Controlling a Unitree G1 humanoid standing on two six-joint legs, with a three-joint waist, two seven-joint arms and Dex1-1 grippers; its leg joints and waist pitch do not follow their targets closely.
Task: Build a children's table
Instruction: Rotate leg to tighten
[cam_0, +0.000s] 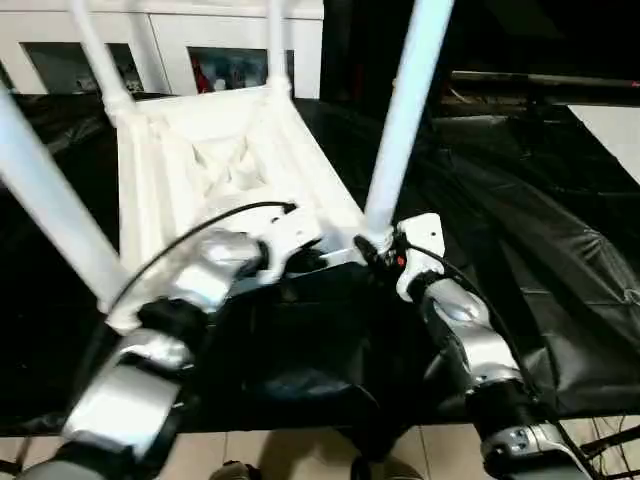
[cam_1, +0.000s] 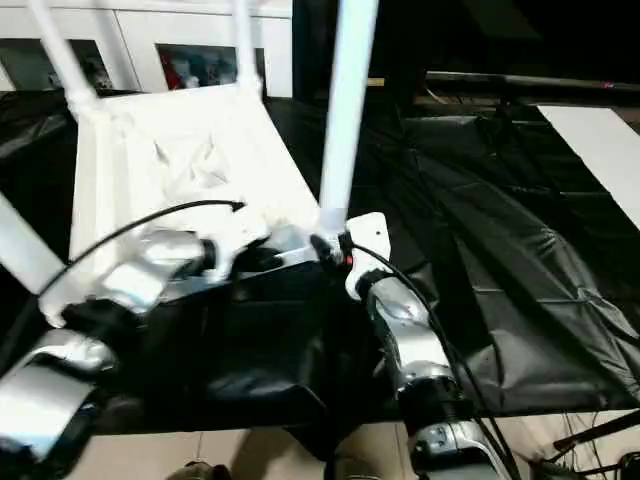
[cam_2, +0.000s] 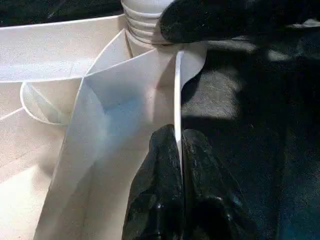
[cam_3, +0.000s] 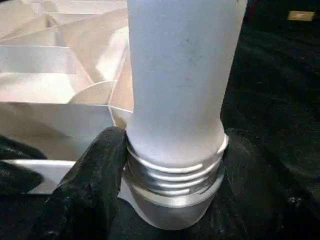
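Nearest, two silver forearms reaching forward over a black-draped worktop (cam_0: 560, 300). Left gripper (cam_2: 179, 150) with fingers (cam_2: 155, 190) pressed together on the thin near rim wall of the tabletop (cam_0: 230, 160), one finger to each side of the wall. Right gripper (cam_3: 165, 170) just beside it, fingers (cam_3: 95, 180) spread around the threaded, flared base of the near right leg (cam_0: 405, 110), one black finger against each side of the ribbed collar where it enters the corner socket. Tabletop lying upside down on the black sheet, ribbed underside up, its near edge at the grippers and its far edge toward the white cabinets (cam_0: 190, 45). Four white tubular legs rising from the corners: near right leg upright in the right fingers, near left leg (cam_0: 50, 210) slanting up toward the left edge, far left leg (cam_0: 98, 55) and far right leg (cam_0: 277, 45) standing at the back corners. Beyond, the cabinets along the far wall; to the far right, a flat white board (cam_0: 615, 130) resting on the worktop, well apart from the table.
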